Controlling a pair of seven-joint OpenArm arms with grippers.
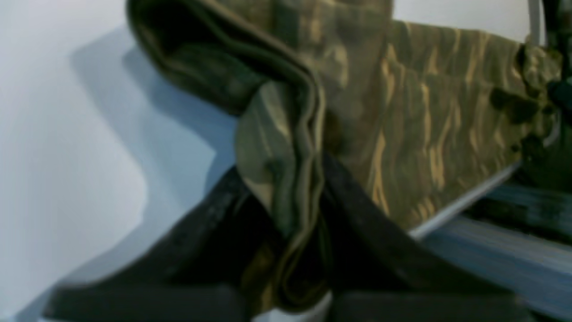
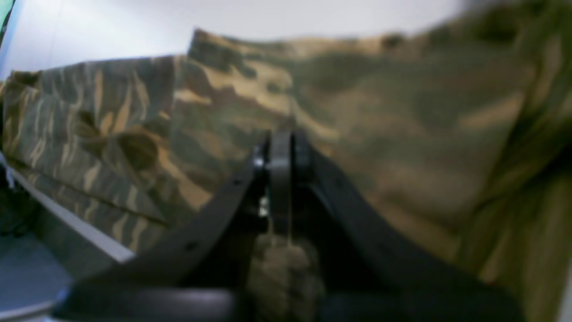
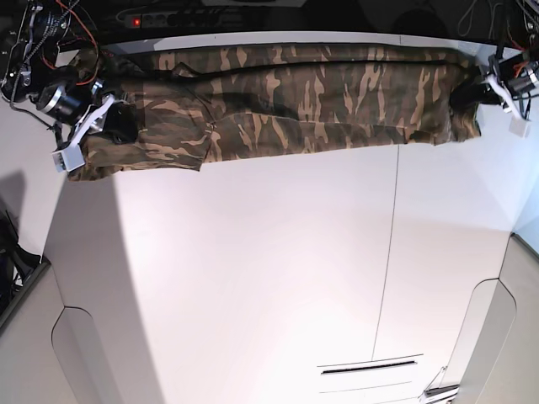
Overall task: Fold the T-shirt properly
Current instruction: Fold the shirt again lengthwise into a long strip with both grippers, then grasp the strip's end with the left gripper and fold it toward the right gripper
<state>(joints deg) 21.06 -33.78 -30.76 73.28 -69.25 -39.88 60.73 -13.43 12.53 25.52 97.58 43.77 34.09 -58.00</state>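
Note:
The camouflage T-shirt [image 3: 295,93] is stretched in a long folded band along the far edge of the white table [image 3: 253,269]. My left gripper [image 3: 463,94] is at its right end. In the left wrist view the gripper [image 1: 304,201] is shut on a bunched fold of the T-shirt [image 1: 424,112] with hems showing. My right gripper [image 3: 118,122] is at the left end. In the right wrist view it [image 2: 280,152] is shut with the T-shirt [image 2: 402,134] bunched in its jaws. The collar is not visible.
The tabletop goes on beyond the cloth. A seam [image 3: 392,244] crosses the tabletop.

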